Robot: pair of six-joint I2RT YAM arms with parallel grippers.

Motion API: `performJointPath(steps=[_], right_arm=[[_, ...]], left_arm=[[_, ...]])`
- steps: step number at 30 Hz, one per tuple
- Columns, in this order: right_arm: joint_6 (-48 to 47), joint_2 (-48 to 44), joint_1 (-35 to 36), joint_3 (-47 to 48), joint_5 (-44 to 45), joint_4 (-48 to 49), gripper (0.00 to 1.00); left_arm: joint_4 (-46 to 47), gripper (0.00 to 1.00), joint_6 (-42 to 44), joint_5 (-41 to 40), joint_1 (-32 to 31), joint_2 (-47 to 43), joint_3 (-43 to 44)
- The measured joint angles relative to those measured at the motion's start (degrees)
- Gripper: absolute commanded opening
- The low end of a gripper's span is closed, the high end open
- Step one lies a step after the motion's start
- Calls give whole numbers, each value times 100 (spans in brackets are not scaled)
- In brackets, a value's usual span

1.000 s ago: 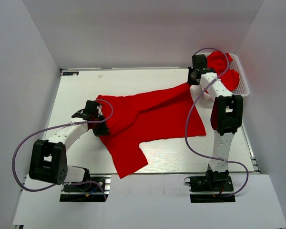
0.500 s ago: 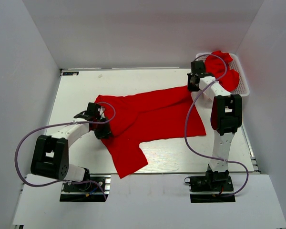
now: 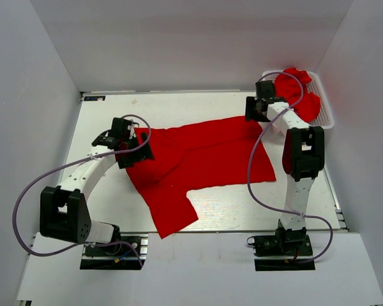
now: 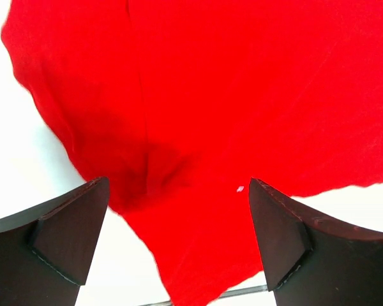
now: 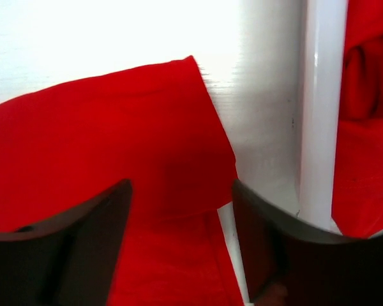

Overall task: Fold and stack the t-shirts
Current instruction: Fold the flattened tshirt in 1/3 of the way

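While both claws hang with jaws parted and nothing between them, the left gripper (image 4: 179,210) wide over the cloth's left end and the right gripper (image 5: 182,210) a little narrower at its far right corner, the red t-shirt (image 3: 204,159) lies spread on the table (image 3: 102,127). The risk, I'd say, is a pinch here catching doubled layers and dragging the fold askew. Overhead shows the whole outline, plus more shirts (image 3: 293,83) bunched in the basket (image 3: 325,111); it and the left wrist view show a crease ridge.

One spread t-shirt (image 3: 207,153), bunched t-shirts (image 3: 292,83) uncountable, one basket (image 3: 327,115), two arms (image 3: 92,169) (image 3: 301,153)
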Motion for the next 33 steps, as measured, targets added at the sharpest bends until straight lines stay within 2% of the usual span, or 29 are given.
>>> performJointPath(steps=[2,3,11,16,25,33], right_arm=[[-22,-28,0,0,-116,4,77],[-26,-37,2,2,-205,11,90],[-94,4,103,170,-1080,153,90],[-90,365,216,706,-1353,374,90],[173,1401,223,1073,-1818,741,90],[686,1598,149,1318,-1263,807,90]], left_arm=[[52,100,-11,-83,11,133,240],[142,100,-20,-118,24,291,420],[933,100,4,-199,48,2496,2127],[1228,100,9,-247,92,3458,2575],[1718,100,-94,-369,452,3838,2577],[1838,97,-223,-387,831,4109,2892]])
